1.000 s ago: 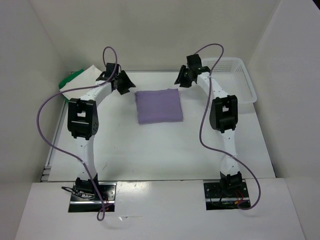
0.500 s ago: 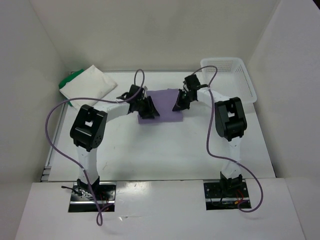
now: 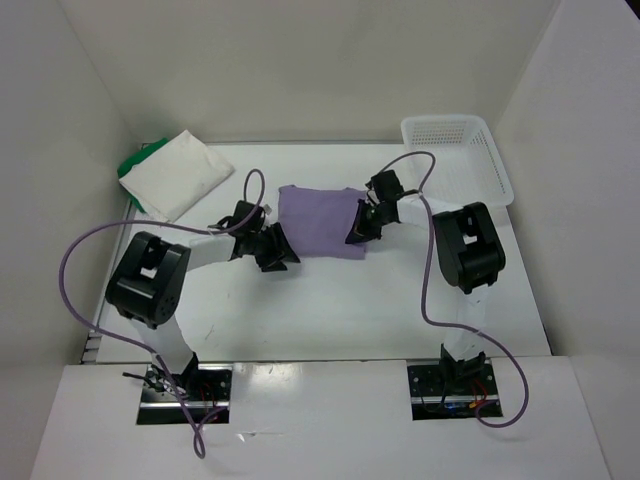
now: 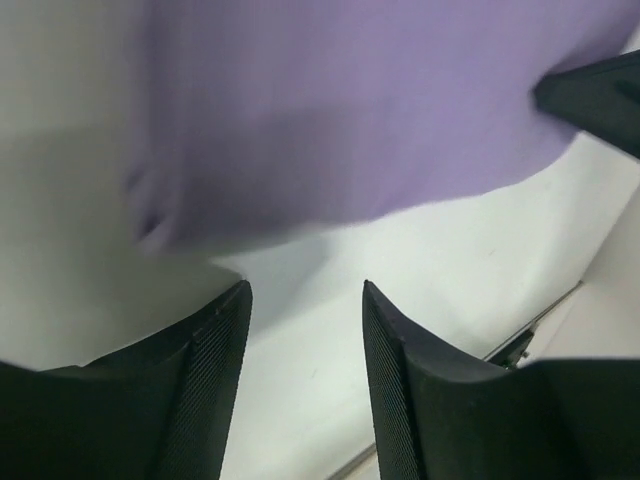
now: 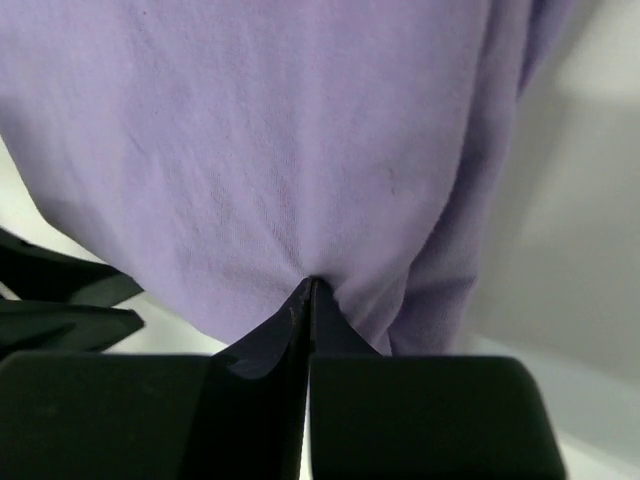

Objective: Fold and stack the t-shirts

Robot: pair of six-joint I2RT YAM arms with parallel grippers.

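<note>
- The lavender t-shirt (image 3: pixel 318 218) lies folded into a flat rectangle near the middle of the table (image 3: pixel 330 310), a little toward 12 o'clock from centre.
- The right gripper (image 5: pixel 308 300) is at the shirt's edge at about 4 o'clock. Its fingers are pressed together with no gap, and the purple cloth puckers to a point right at their tips, so they are pinching the hem.
- The left gripper (image 4: pixel 305 370) is low at the shirt's 8 o'clock corner. Its fingers (image 4: pixel 205 390) stand apart with bare table between them (nothing is held), and the purple edge lies just ahead of the tips.
- In the left wrist view the shirt is blurred, so its folds cannot be made out there.
- The cream-white t-shirt (image 3: pixel 180 175) lies folded in the table's 10 o'clock corner, well apart from the lavender one.
- The green t-shirt (image 3: pixel 135 163) is underneath it, and only a strip shows at the far-left edge.
- A white mesh basket (image 3: pixel 470 135) sits at the table's 2 o'clock corner.
</note>
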